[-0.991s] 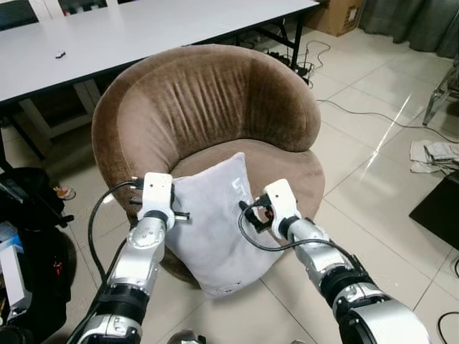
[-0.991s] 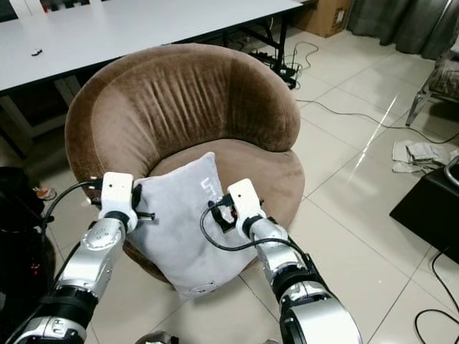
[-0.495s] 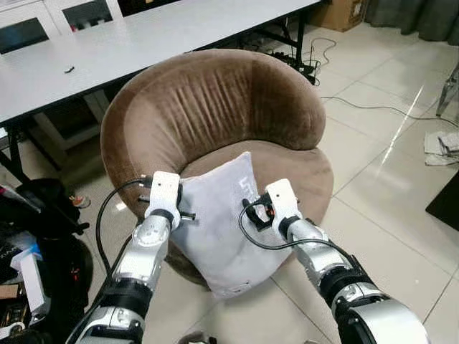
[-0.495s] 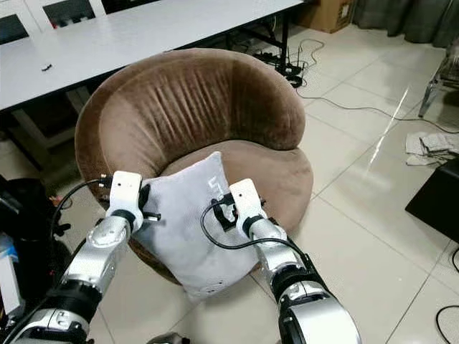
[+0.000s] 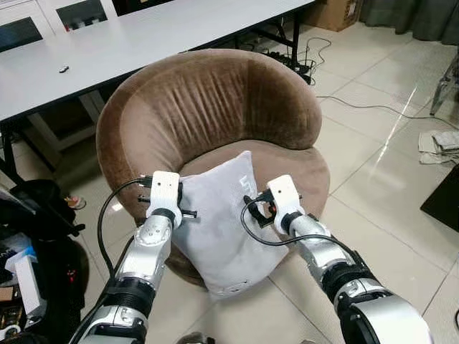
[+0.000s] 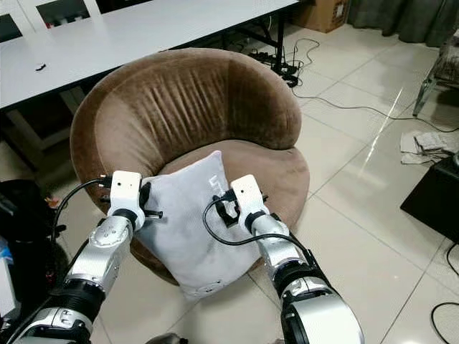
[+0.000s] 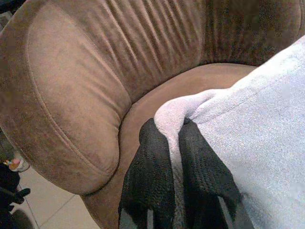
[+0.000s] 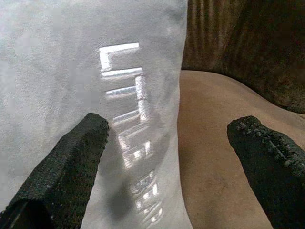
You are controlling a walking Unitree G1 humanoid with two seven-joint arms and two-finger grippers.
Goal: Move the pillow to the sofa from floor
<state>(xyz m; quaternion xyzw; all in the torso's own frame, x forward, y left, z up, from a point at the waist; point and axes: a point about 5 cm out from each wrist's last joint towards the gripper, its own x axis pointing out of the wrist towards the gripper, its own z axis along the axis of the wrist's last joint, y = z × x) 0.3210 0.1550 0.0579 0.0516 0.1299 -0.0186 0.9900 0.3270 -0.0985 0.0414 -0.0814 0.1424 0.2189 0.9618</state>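
A pale grey pillow (image 5: 222, 233) with silvery lettering hangs upright at the front edge of a round brown sofa (image 5: 208, 115). Its upper corner lies over the seat cushion while its lower corner dangles past the seat rim, above the tiled floor (image 5: 373, 193). The left gripper (image 7: 172, 143) is pinched tight on a bunched corner of the pillow. The right gripper (image 8: 176, 143) has its fingers spread wide, one finger lying against the pillow's printed face and the other over the bare seat, so it grips nothing.

The task looks to be at the placing step: the pillow is off the floor but not yet settled on the seat. The next move likely calls for carrying it forward and lowering it further in before the left gripper lets go.

The curved backrest wraps the seat behind and to the left, with open seat ahead of the pillow. A long white desk (image 5: 143, 36) stands behind the sofa, and cables (image 5: 315, 54) trail on the floor beyond.
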